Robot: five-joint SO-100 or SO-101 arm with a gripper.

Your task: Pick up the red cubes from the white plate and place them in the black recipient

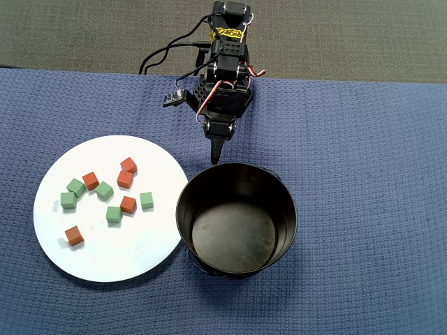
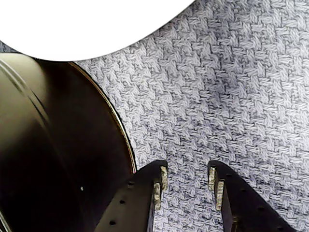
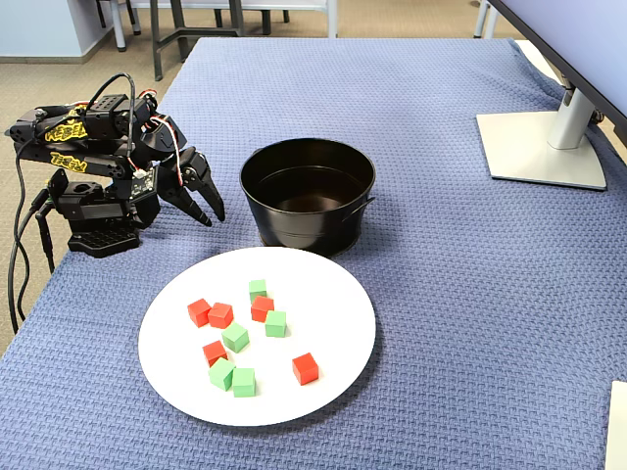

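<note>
Right now the gripper [image 2: 186,186] is open and holds nothing, hanging over the blue cloth [image 3: 470,294]. Beside its tip in the overhead view sits the black recipient [image 1: 236,218], which looks empty. Farther off to the side lies the white plate [image 3: 323,387]. Five red cubes [image 3: 305,368] sit on it, mixed with green cubes [image 3: 275,323].
</note>
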